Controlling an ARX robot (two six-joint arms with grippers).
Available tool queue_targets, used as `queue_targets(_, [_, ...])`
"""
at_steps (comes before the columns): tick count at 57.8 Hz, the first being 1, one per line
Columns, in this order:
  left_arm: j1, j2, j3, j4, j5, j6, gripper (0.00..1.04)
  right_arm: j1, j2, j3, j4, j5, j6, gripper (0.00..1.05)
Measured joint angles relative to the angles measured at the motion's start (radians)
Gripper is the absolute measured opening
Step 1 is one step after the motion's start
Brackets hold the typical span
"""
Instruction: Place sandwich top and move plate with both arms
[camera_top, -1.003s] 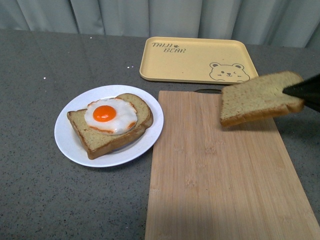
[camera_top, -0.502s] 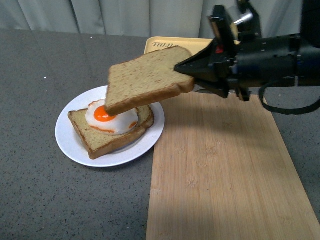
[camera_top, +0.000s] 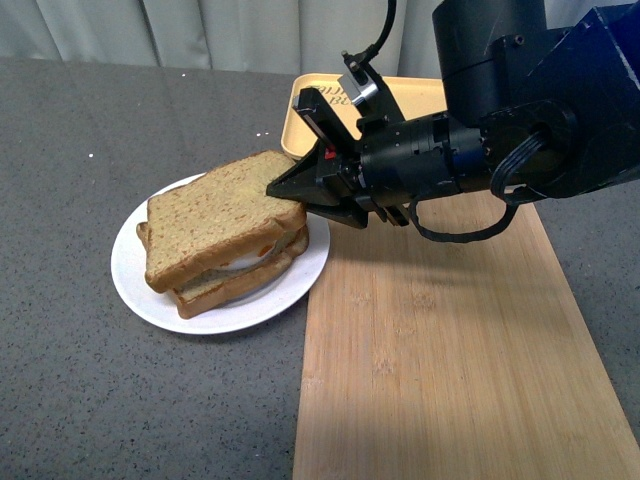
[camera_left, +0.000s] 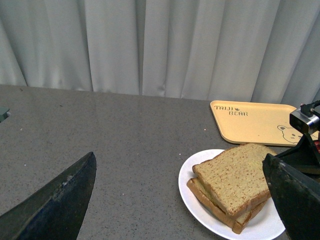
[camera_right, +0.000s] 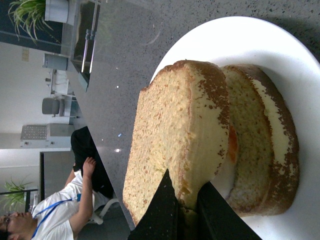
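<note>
1. Two fingers of the right gripper (camera_top: 283, 188) are almost closed, pinching the sandwich top (camera_top: 215, 215) by its crust edge.
2. That slice rests on the egg-bearing bread (camera_top: 235, 282) on the plate (camera_top: 135, 280).
3. Left gripper (camera_left: 178, 159) is spread wide, holding nothing.

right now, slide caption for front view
Right gripper holds the sandwich top on the lower slice, on the plate.

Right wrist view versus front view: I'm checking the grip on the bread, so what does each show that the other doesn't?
Only the right wrist view: a close look at the edge of the sandwich top pinched by the right gripper, and a person behind. Only the front view: the cutting board and yellow tray. Both: the sandwich top on the lower slice, on the white plate.
</note>
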Motion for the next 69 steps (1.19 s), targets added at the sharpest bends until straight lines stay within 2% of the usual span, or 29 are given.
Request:
queue_targets(11, [0.0,0.0,0.0,0.0,0.0,0.0,0.98,0.001,0.014,0.024,-0.057,0.024,-0.032,0.04])
queue_targets(16, [0.0,0.0,0.0,0.0,0.0,0.0,0.98,-0.01,0.008,0.0,-0.037,0.053,-0.043,0.24])
queue_targets(24, [0.0,0.0,0.0,0.0,0.0,0.0,0.98,-0.034,-0.041,-0.068,-0.01,0.121,-0.074,0.46])
queue_targets(34, [0.0,0.0,0.0,0.0,0.0,0.0,0.98,-0.074,-0.177,-0.161,-0.017,0.341,-0.228,0.76])
queue_targets(37, [0.0,0.0,0.0,0.0,0.0,0.0,0.98,-0.081,-0.199,-0.167,-0.016,0.372,-0.262,0.85])
queue_targets(38, [0.0,0.0,0.0,0.0,0.0,0.0,0.98,-0.079,-0.198,-0.172,0.002,0.4,-0.28,0.85])
queue_targets(40, [0.0,0.0,0.0,0.0,0.0,0.0,0.98,-0.072,-0.193,-0.211,0.138,0.533,-0.333,0.81])
queue_targets(42, [0.0,0.0,0.0,0.0,0.0,0.0,0.98,-0.063,-0.187,-0.28,0.36,0.749,-0.417,0.74])
queue_targets(44, [0.0,0.0,0.0,0.0,0.003,0.0,0.98,-0.062,-0.185,-0.344,0.509,0.876,-0.474,0.69])
queue_targets(49, [0.0,0.0,0.0,0.0,0.0,0.0,0.98,-0.077,-0.216,-0.51,0.805,1.086,-0.572,0.55])
queue_targets(52, [0.0,0.0,0.0,0.0,-0.002,0.0,0.98,-0.096,-0.257,-0.576,0.896,1.109,-0.596,0.48])
queue_targets(54, [0.0,0.0,0.0,0.0,-0.002,0.0,0.98,-0.121,-0.326,-0.642,0.956,1.103,-0.619,0.39])
queue_targets(59, [0.0,0.0,0.0,0.0,0.0,0.0,0.98,-0.166,-0.46,-0.761,0.98,1.07,-0.64,0.19])
queue_targets(64, [0.0,0.0,0.0,0.0,0.0,0.0,0.98,-0.192,-0.522,-0.845,0.974,1.045,-0.647,0.05])
queue_targets(66, [0.0,0.0,0.0,0.0,0.0,0.0,0.98,-0.2,-0.546,-0.872,0.969,1.035,-0.652,0.0])
queue_targets(69, [0.0,0.0,0.0,0.0,0.0,0.0,0.98,-0.212,-0.591,-0.911,0.961,1.022,-0.653,0.01])
